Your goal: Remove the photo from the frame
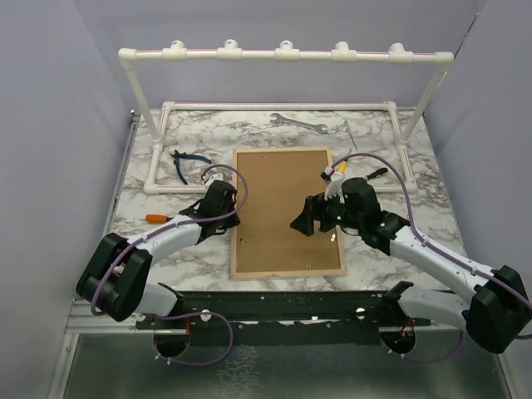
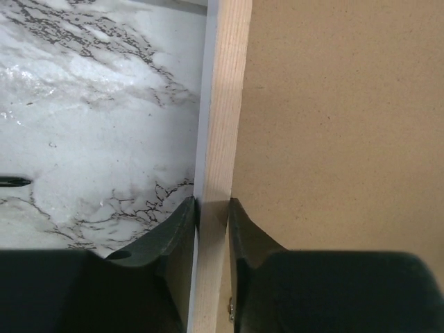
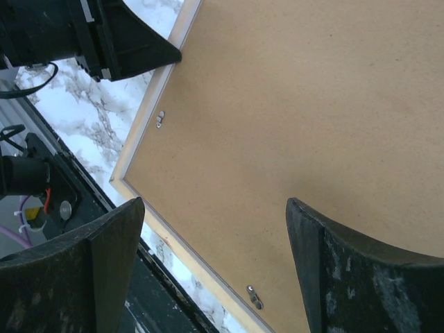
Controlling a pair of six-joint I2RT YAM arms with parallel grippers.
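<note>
**Top view:** the frame lies back-up on the marble table. The left gripper sits at its left edge and the right gripper is over the brown back. A wrench lies well beyond both.

**Left wrist:** the left gripper is clamped on the frame's light wood rim, one finger touching each side. The marble is outside the left finger and the fibreboard back outside the right one.

**Right wrist:** the right gripper is spread wide and grips nothing. The fibreboard back fills the gap between the fingers, and a metal turn clip lies near the edge.
</note>
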